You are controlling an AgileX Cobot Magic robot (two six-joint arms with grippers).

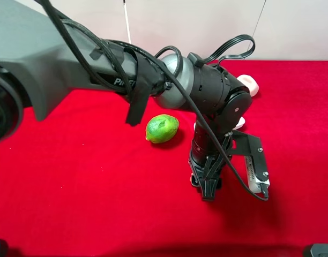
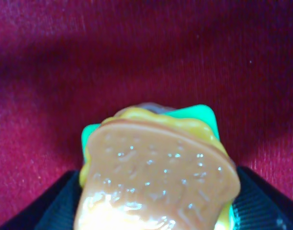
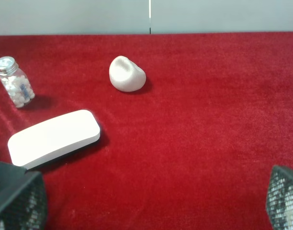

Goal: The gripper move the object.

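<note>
- Left pincer [image 1: 207, 190] is reaching across the middle, pointed straight down at the red tabletop [image 1: 73, 187], just beside the lime [image 1: 162, 128]
- Wrist view says it all: the toy sandwich [image 2: 156, 167] sits right between the dark fingers [image 2: 48, 208], filling the view, so that pincer looks clenched on it
- From up high the sandwich is hidden under the arm, and I can't say whether it's lifted or touching the cloth
- Handling call: glossy moulded plastic, so probably light and stiff, no crush risk, but slick on the faces
- The layers look stacked and the top slice sits tilted; squeezing across the flat sides, with the whole stack in the bite, seems the safest hold
- Too light a squeeze and it could twist or pop out on that shiny surface
- Right pincer [image 3: 151, 201] is released, fingertips wide apart with nothing between them, looking over a white block [image 3: 54, 138], a white rounded lump [image 3: 127, 74] and a pill bottle [image 3: 15, 81]
</note>
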